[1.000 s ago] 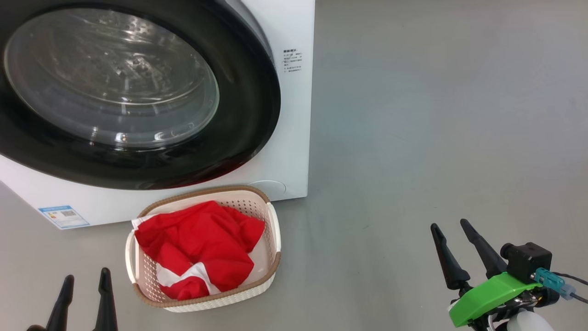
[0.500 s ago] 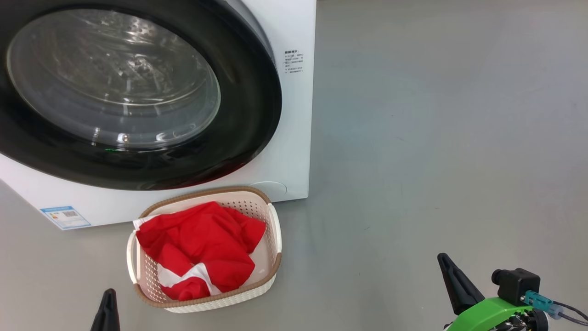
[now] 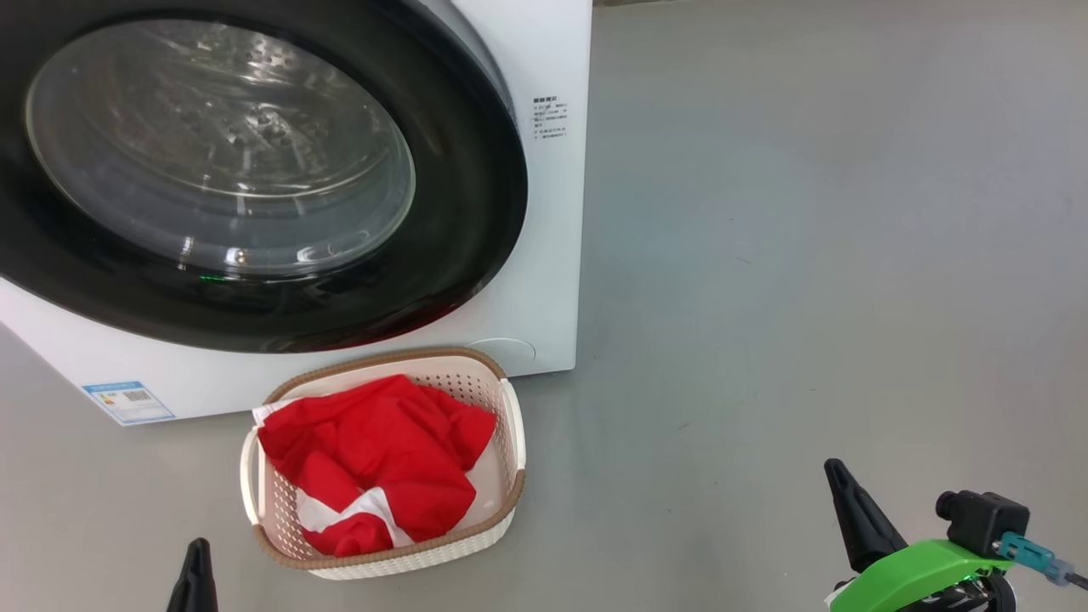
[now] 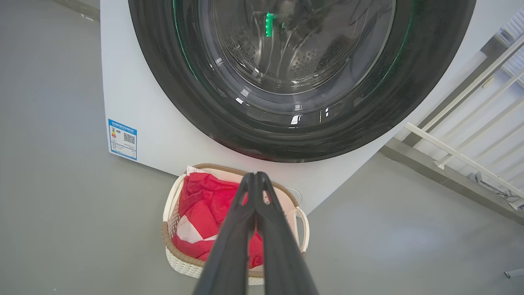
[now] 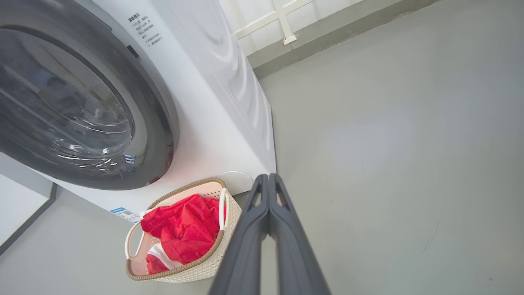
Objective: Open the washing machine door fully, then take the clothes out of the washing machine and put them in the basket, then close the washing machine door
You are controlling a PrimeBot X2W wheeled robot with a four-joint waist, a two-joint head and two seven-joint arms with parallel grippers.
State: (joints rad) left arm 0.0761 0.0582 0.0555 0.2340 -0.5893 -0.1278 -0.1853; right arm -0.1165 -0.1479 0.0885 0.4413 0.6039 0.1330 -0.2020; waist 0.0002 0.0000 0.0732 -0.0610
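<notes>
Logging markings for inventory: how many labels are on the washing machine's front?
2. A blue sticker at the front's lower left corner, and a block of small black print at the upper right, beside the door. Others may be out of frame.

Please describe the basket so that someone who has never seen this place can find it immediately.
Find the white washing machine with the round, black-rimmed glass door. On the grey floor in front of its base, below that door, stands a small cream perforated basket. Its brown woven-look rim and the red clothes with white trim inside set it apart.
</notes>
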